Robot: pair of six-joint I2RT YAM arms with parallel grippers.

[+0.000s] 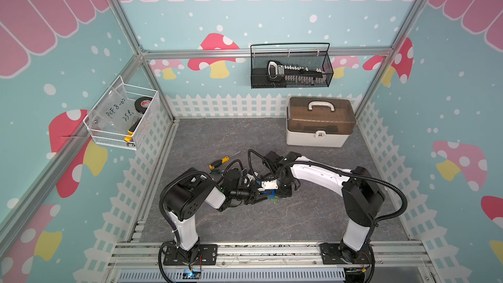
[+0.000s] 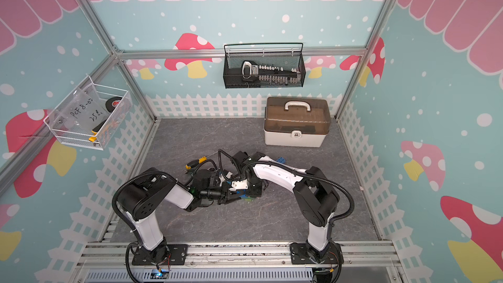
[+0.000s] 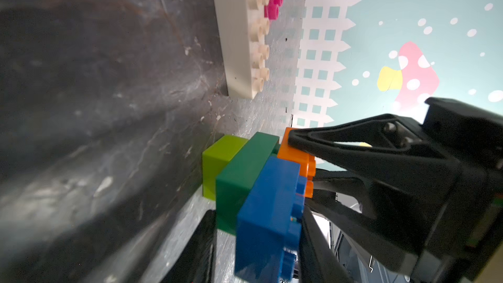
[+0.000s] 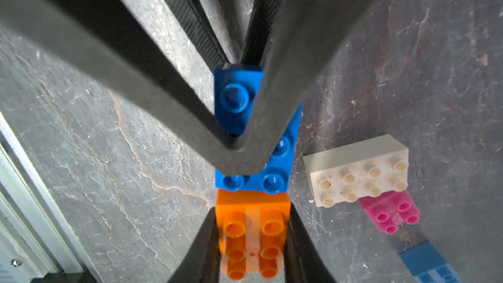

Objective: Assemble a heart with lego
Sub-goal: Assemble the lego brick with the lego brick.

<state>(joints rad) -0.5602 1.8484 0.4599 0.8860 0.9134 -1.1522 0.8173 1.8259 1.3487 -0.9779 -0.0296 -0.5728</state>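
While the left hand reaches in low from the left of the frame in both top views, its fingers closed narrowly around a blue oblong studded brick, the right hand comes down from above with its two fingertips a little apart. The tips grip either side of an orange oblong brick.

Both bricks belong to the part-built heart, a stepped stack of plastic lego. A lime green square brick lies nearest the grey marbled table, then a dark green oblong brick, then the blue, then the orange. In both top views the stack sits at lower centre of the frame, between the two hands (which hide most of it there).

A white oblong brick lies flat, studs up, just beside the heart but apart from it. A pink square brick lies close against its long side. A second blue brick is nearby, only partly in view.

A yellow-and-black-handled screwdriver lies on the table, up and left of the hands.
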